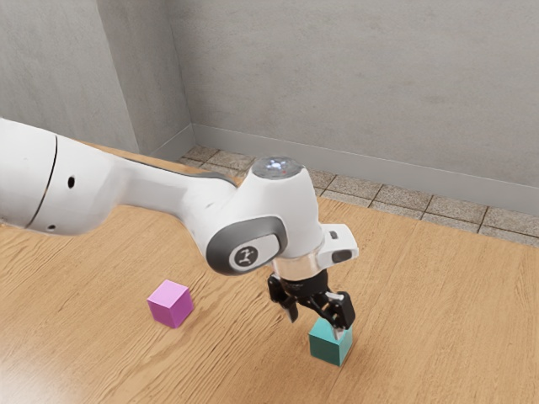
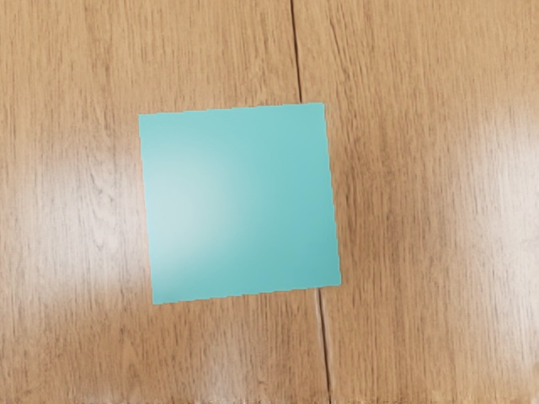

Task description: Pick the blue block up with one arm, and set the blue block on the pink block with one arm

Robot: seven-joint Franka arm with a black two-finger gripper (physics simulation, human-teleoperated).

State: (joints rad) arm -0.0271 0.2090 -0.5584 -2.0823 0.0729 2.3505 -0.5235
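The blue block [image 1: 330,345], teal in colour, rests on the wooden table toward the exterior view's right. The wrist view looks straight down on its square top face [image 2: 240,202]. My black gripper [image 1: 318,317] hangs a little to the exterior view's left of it, open. The fingertips [image 1: 344,318] are spread about level with the block's top edge and do not clamp it. The pink block [image 1: 171,303] sits on the table well off to the exterior view's left of the gripper, apart from the blue block.
The wooden table [image 1: 438,295] stretches around both blocks. Behind it lie a tiled floor strip [image 1: 404,198] and grey walls. My white arm [image 1: 126,189] comes in from the exterior view's left, above the pink block's far side.
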